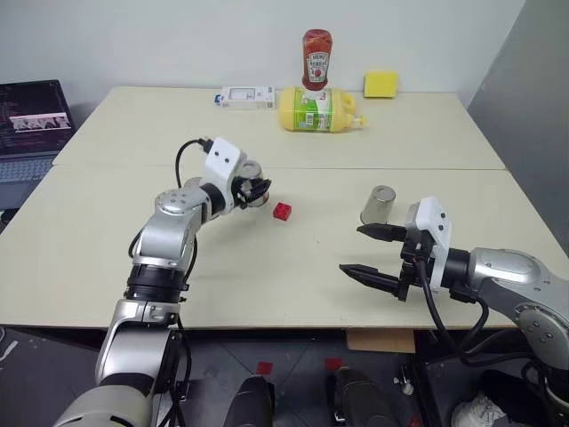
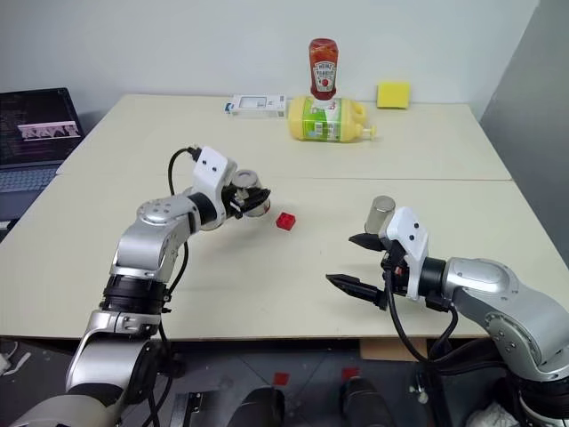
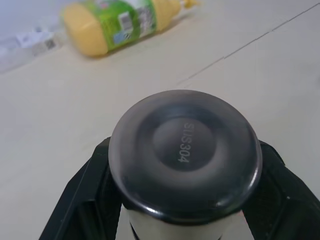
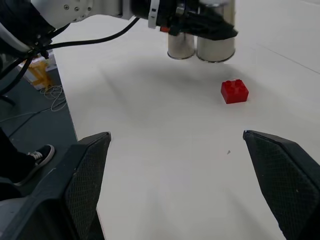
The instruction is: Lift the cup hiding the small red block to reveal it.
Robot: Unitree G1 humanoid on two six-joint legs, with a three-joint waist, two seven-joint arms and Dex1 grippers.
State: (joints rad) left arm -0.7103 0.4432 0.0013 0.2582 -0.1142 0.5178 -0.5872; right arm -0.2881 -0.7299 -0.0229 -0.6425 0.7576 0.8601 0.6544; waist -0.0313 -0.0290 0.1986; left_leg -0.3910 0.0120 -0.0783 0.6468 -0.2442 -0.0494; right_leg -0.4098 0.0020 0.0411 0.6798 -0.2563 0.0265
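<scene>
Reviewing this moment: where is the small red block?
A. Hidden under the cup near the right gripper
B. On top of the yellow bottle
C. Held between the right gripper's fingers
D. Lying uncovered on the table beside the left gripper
D. The small red block lies bare on the table, just beside the left gripper, which is shut on a lifted cup.

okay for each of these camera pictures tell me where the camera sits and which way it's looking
Head views: forward and down over the table; both arms show, the left gripper shut on a cup, the right gripper open.
Left wrist view: along its gripper at the held cup's base.
Right wrist view: between its open fingers toward the small red block.
Shared: the block and the left-held cup.
</scene>
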